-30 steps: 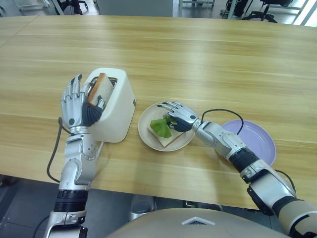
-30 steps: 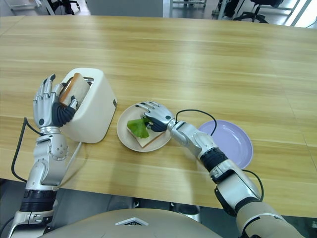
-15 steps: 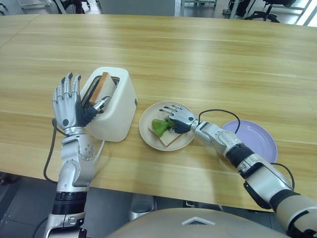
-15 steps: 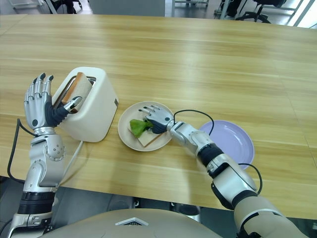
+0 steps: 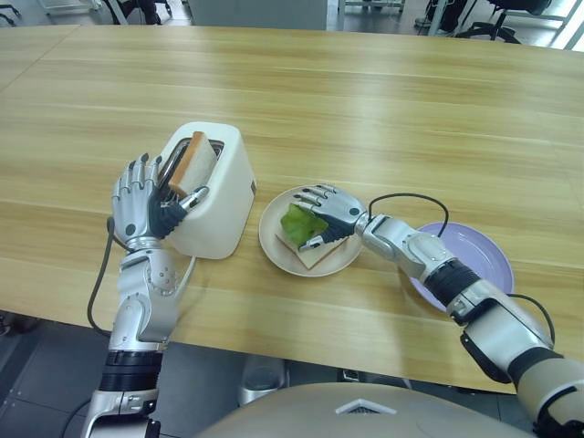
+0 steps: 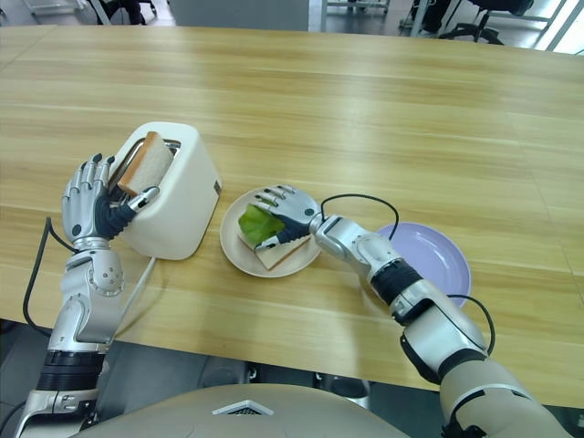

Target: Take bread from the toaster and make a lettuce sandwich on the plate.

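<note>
Over a beige plate (image 5: pixel 271 251) near the desk's (image 5: pixel 365 100) front edge, the right robot hand (image 5: pixel 333 212) holds its fingers spread over a lettuce (image 5: pixel 297 222) leaf. Its thumb is stretched out below, and the hand does not grip the leaf. The leaf sits on a slice (image 5: pixel 319 260) that lies flat on the plate. A black cable (image 5: pixel 415 197) loops from the wrist across the wood. A purple plate (image 5: pixel 488 265) sits just beyond the forearm, to the right. On the other side of the beige plate stands a cream toaster (image 5: pixel 224 196). One piece of bread (image 5: pixel 193 160) stands in its slot, poking out. The left robot hand (image 5: pixel 137 205) is raised beside the toaster's outer wall. Its fingers are spread upright and hold nothing, and its thumb points toward the toaster's top, close by the bread.
</note>
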